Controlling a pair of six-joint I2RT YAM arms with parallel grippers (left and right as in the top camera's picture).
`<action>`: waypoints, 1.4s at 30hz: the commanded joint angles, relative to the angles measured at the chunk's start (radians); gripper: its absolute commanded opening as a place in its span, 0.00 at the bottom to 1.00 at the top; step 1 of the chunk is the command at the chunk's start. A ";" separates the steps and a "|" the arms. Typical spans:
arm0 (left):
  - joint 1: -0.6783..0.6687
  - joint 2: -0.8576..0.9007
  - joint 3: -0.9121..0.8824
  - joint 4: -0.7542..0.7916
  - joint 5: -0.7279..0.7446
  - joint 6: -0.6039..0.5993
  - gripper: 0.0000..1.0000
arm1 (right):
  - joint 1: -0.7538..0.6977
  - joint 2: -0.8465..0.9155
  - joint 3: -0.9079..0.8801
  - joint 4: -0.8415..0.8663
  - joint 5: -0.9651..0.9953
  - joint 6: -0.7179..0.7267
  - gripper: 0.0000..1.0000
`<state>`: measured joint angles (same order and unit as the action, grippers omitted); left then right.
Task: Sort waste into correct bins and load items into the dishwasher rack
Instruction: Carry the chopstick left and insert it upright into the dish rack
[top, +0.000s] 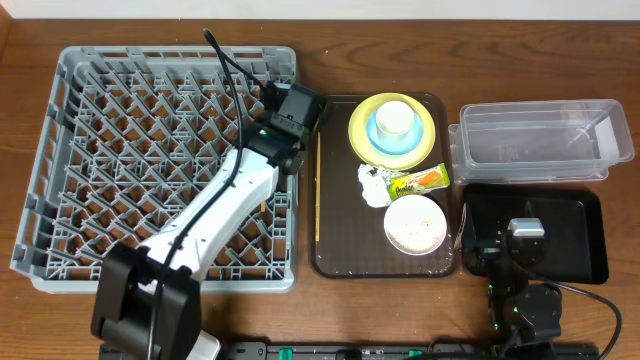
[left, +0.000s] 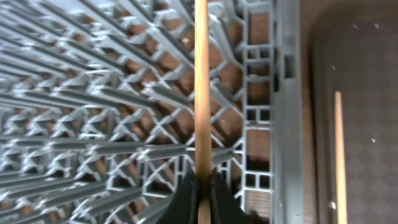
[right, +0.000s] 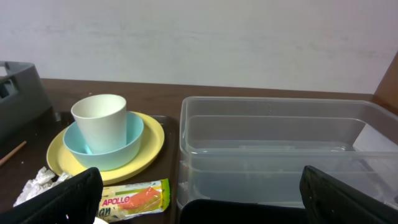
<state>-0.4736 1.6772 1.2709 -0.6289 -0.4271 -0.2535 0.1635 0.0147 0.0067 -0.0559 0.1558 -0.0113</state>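
Observation:
My left gripper (left: 203, 194) is shut on a thin wooden chopstick (left: 202, 87), held low over the right part of the grey dishwasher rack (left: 93, 124). In the overhead view that gripper (top: 281, 124) hangs near the rack's (top: 90, 150) right edge. The other chopstick (top: 318, 185) lies on the brown tray's left side. A white cup (top: 393, 119) sits in a light blue bowl (top: 378, 138) on the yellow plate (top: 360, 125). Tissue (top: 372, 186), snack wrapper (top: 418, 180) and white bowl (top: 414, 223) lie below them. My right gripper (right: 202, 208) stands open over the black tray (top: 580, 240), facing the clear tub (right: 273, 149).
The brown serving tray (top: 335, 255) sits between the rack and the two bins. The clear tub (top: 535, 140) stands behind the black tray at the right. My left arm (top: 215, 210) stretches diagonally across the rack. Bare wooden table shows along the front edge.

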 joint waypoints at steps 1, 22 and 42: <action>0.007 0.007 -0.009 0.005 0.085 0.063 0.06 | -0.007 0.000 -0.002 -0.004 0.000 -0.005 0.99; 0.007 0.042 -0.009 0.021 0.087 -0.055 0.08 | -0.007 0.000 -0.002 -0.004 0.000 -0.005 0.99; 0.007 0.094 -0.009 0.047 0.101 -0.059 0.08 | -0.007 0.000 -0.002 -0.004 0.000 -0.005 0.99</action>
<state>-0.4702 1.7660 1.2690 -0.5823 -0.3401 -0.2955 0.1635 0.0147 0.0067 -0.0559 0.1558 -0.0116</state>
